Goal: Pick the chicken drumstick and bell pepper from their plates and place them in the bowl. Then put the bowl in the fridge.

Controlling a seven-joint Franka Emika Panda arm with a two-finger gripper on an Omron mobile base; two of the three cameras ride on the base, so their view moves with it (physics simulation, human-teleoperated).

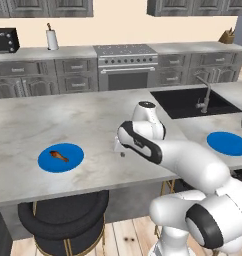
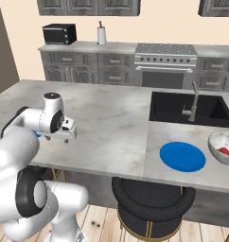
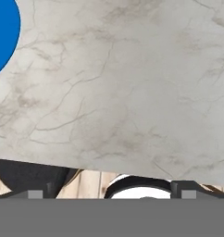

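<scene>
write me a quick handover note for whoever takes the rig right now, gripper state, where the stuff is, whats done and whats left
Gripper: open, holding nothing, above the bare counter between the two plates.
Chicken drumstick: lying on the left blue plate, not picked.
Bell pepper: already in the bowl, at the counter's right end.
Right blue plate: beside the bowl, in front of the sink.
Done: pepper in bowl.
Left: pick the drumstick, put it in the bowl, then take the bowl to the fridge.
</scene>
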